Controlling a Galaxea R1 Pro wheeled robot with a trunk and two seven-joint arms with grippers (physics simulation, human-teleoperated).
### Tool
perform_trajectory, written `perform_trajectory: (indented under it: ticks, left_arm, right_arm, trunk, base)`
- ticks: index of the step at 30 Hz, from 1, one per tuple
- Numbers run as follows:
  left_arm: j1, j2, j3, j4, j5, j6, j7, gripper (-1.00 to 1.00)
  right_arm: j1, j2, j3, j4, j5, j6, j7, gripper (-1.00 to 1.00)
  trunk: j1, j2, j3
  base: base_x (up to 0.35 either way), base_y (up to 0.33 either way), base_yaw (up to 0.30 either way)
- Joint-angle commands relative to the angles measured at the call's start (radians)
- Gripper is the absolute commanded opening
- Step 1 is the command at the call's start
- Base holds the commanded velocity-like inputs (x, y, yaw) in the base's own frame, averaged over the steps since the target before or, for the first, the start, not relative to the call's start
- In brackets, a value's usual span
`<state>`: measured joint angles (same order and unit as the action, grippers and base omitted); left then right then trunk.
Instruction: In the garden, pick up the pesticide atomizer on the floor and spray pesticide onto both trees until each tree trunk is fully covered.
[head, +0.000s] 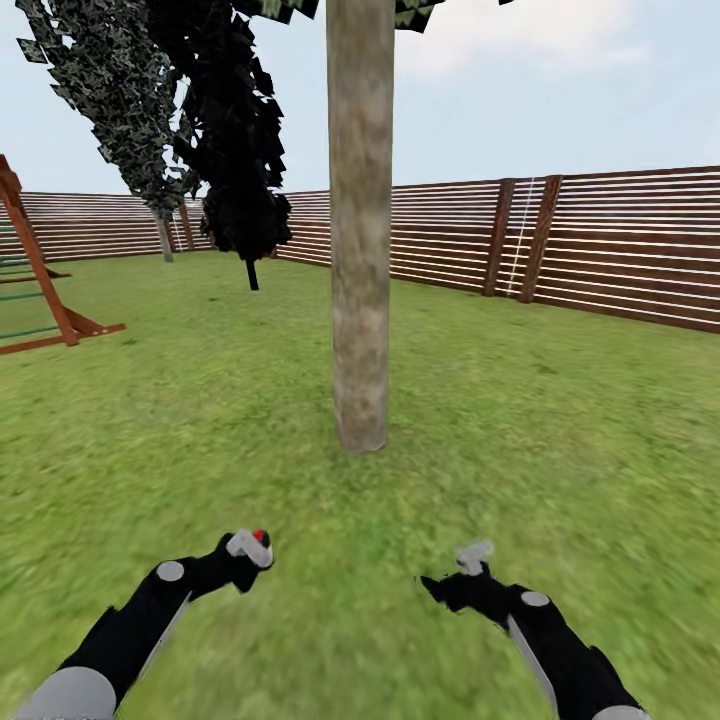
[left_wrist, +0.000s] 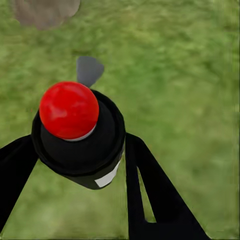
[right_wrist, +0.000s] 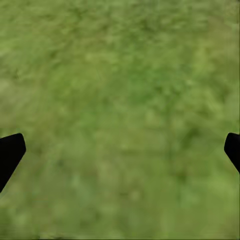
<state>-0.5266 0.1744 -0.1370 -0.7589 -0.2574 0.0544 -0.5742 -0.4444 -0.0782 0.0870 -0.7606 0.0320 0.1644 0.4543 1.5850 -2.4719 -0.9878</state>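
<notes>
The left gripper (head: 250, 547) is squeezing the pesticide atomizer (left_wrist: 77, 132) near the tree trunk (head: 360, 230); the right gripper (head: 473, 558) is hanging wide open.

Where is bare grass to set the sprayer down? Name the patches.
Open grass lies between the two tools and the tree trunk, and wide to its right up to the fence. It is crowded at far left by the wooden frame, and near the dark trees.

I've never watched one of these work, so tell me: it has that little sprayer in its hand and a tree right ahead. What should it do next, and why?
Probably raise the left gripper and aim the pesticide atomizer at the tree trunk. The sprayer is already clamped there, the trunk stands straight ahead across the grass, and I see no white specks on its bark yet.
</notes>
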Motion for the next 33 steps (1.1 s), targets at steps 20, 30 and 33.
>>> perform_trajectory:
  ticks: [20,30,33]
  left_arm:
    - [-0.021,0.136,-0.003,-0.145,-0.16,0.018,-0.574,-1.0]
    - [-0.037,0.099,-0.003,-0.184,-0.275,0.021,-0.66,-1.0]
    - [-0.043,0.081,-0.003,-0.187,-0.342,0.021,-0.712,-1.0]
  right_arm:
    - [-0.039,0.001,0.073,-0.181,0.014,0.136,0.354,1.0]
    - [-0.039,0.067,0.15,-0.254,0.02,0.137,0.359,-1.0]
    - [-0.039,0.068,0.201,-0.275,0.02,0.138,0.359,-1.0]
  trunk:
    - [0.0,0.0,-0.001]
    - [0.0,0.0,-0.001]
    - [0.0,0.0,-0.001]
  base:
    - [0.0,0.0,0.0]
    - [0.0,0.0,0.0]
    - [0.0,0.0,0.0]
